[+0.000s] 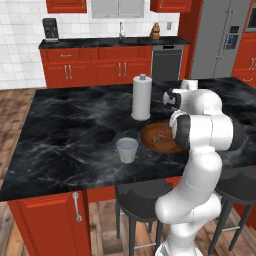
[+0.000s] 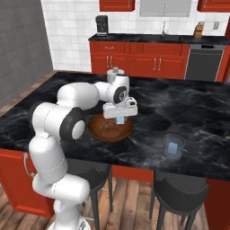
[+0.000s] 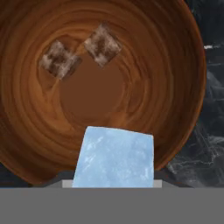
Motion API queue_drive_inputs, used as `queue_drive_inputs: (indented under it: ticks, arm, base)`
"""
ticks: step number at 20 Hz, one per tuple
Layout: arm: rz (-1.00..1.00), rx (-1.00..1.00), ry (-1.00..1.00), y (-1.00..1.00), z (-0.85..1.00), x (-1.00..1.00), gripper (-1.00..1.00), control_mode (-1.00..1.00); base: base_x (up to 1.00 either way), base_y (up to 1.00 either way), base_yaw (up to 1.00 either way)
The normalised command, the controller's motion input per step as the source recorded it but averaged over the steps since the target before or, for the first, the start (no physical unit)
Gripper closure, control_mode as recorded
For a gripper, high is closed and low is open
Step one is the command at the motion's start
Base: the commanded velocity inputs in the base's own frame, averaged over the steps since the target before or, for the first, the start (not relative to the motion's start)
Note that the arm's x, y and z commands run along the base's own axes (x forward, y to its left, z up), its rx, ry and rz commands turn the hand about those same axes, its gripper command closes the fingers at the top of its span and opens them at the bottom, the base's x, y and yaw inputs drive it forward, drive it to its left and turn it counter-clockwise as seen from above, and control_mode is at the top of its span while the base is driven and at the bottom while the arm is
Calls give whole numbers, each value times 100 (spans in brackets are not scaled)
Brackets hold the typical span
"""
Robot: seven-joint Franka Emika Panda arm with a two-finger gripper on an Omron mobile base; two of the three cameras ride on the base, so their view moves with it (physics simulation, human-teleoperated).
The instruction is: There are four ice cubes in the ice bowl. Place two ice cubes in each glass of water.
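Observation:
My gripper [image 2: 120,116] hangs just above the ice bowl [image 2: 96,130], shut on one pale blue ice cube [image 2: 121,120]. In the hand view this held ice cube [image 3: 114,157] sits large at the bottom, over the wooden ice bowl [image 3: 192,87]. Two more ice cubes [image 3: 59,59] [image 3: 103,43] lie on the bowl's floor. In the left base view, the ice bowl [image 1: 155,136] is partly hidden by my arm, and a glass of water [image 1: 127,149] stands to its left near the counter's front edge. Another glass of water [image 2: 174,146] stands to the bowl's right.
A tall white paper-towel roll [image 1: 141,97] stands just behind the bowl on the black marble island [image 1: 70,130]. Dark stools [image 1: 142,195] sit under the island's front edge. Red cabinets and a back counter lie beyond.

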Motion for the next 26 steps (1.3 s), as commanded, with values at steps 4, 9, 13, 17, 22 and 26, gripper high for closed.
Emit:
queue_drive_inputs:
  ticks: [4,9,13,17,22,26]
  arm:
    - [-23,0,6,-79,73,0,100,-100]
    - [-31,0,8,-98,25,-14,100,-100]
    - [-37,0,1,-100,0,-9,100,-100]
    - [-35,0,0,-98,-11,-2,100,-100]
    - [-28,0,0,-89,-26,-3,100,-100]
    - [-23,0,0,-44,-42,-16,100,-100]
  base:
    - [0,0,0]
    - [0,0,0]
    - [0,0,0]
    - [0,0,0]
    - [0,0,0]
    - [0,0,0]
